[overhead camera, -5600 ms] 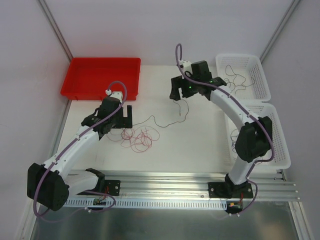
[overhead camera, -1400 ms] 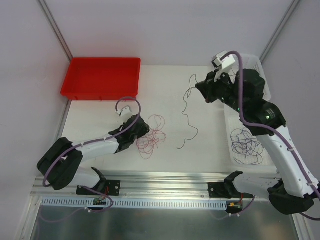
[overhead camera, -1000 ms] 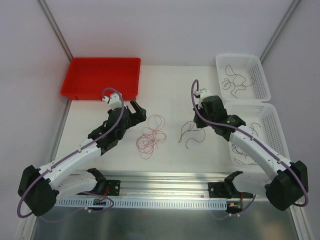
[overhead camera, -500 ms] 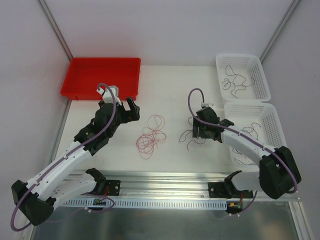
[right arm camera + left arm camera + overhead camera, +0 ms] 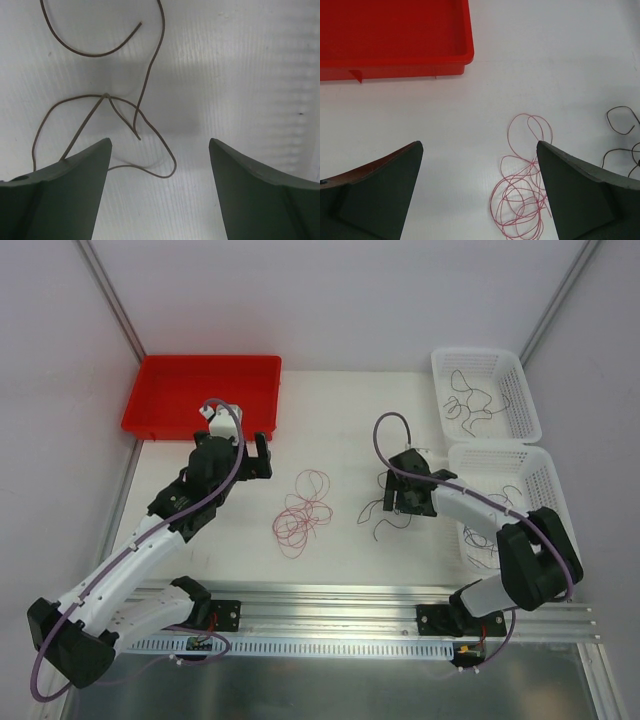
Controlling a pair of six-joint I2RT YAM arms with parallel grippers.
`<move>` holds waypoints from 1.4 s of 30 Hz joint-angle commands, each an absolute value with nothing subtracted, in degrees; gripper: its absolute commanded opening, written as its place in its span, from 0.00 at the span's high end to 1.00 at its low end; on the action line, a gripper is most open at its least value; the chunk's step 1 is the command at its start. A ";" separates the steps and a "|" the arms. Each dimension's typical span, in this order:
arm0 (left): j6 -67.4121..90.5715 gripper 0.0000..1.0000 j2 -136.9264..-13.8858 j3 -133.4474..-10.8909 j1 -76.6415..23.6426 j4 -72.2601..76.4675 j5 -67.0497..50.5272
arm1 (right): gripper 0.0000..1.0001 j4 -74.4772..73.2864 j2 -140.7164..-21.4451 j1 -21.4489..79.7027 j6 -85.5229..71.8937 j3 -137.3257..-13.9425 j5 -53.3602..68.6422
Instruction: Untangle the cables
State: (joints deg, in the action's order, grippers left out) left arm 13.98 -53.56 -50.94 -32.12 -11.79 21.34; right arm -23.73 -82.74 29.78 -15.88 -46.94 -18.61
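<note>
Cables (image 5: 303, 508) are lying loose on the white bench (image 5: 340, 410) and in two baskets, and we are going across from the left. A red tray (image 5: 200, 426) is sitting at the far left corner, and the left wrist view is cutting off its top and left side. Just in front of it the left tool (image 5: 250, 460) is hovering with its jaws spread wide and nothing between them. To its right, apart from both fingers, the pink tangle (image 5: 522, 197) is resting in overlapping loops, and its lower end is running out of the wrist picture. Next, the dark cable (image 5: 384, 512) is curling on the bench under the right tool (image 5: 405, 498), whose jaws are standing apart above it, gripping nothing. Close up we are seeing it as brownish, with its upper ends leaving the frame. At the right edge the far basket (image 5: 530, 398) is holding thin dark wires (image 5: 468, 395). The near basket (image 5: 562, 510) is holding purple ones (image 5: 482, 540), which the right arm (image 5: 470, 510) is partly covering.
</note>
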 commanded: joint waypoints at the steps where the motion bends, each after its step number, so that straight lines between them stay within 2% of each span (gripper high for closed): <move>1: 12.13 0.01 -54.40 -48.87 -31.46 -11.43 22.50 | 0.19 -20.84 -85.07 29.01 -17.05 -49.48 -16.35; 6: 10.29 0.01 -55.54 -48.87 -30.94 -11.08 23.64 | 0.27 -17.67 -88.15 27.95 -16.44 -50.27 -14.77; 9: 9.76 0.01 -55.81 -48.78 -30.85 -11.16 23.91 | 0.37 -17.49 -90.26 27.51 -16.44 -51.67 -15.29; 14: 9.05 0.01 -55.99 -48.78 -30.94 -11.07 25.75 | 0.65 -18.02 -93.25 27.51 -15.91 -53.35 -16.17; 15: 9.05 0.01 -55.99 -48.69 -30.85 -11.07 25.84 | 0.77 -18.02 -93.16 27.51 -16.00 -53.35 -16.35; 18: 8.88 0.01 -55.64 -48.52 -30.85 -11.07 26.19 | 0.94 -18.89 -91.85 27.42 -14.94 -53.87 -16.70; 20: 8.79 0.01 -55.63 -48.60 -30.76 -10.99 26.54 | 0.99 -20.30 -89.49 27.51 -13.10 -54.75 -17.22; 24: 8.61 0.01 -55.46 -48.52 -30.85 -11.07 26.72 | 0.99 -25.29 -83.61 27.51 -8.62 -58.79 -18.80; 31: 7.82 0.01 -54.67 -48.51 -30.76 -11.07 28.65 | 0.99 -32.95 -77.09 25.85 1.39 -75.21 -23.99; 36: 7.65 0.01 -54.49 -48.34 -30.59 -10.99 28.83 | 0.99 -31.21 -76.73 20.50 7.19 -89.61 -24.35; 42: 7.47 0.01 -55.02 -48.34 -30.59 -10.99 28.92 | 0.99 -24.18 -83.05 11.63 9.32 -100.00 -24.96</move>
State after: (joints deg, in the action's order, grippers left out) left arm 8.91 -55.70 -48.77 -31.38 -12.38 27.57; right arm -27.99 -79.72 15.53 6.26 -96.03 -23.35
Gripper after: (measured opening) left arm 0.992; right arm 0.020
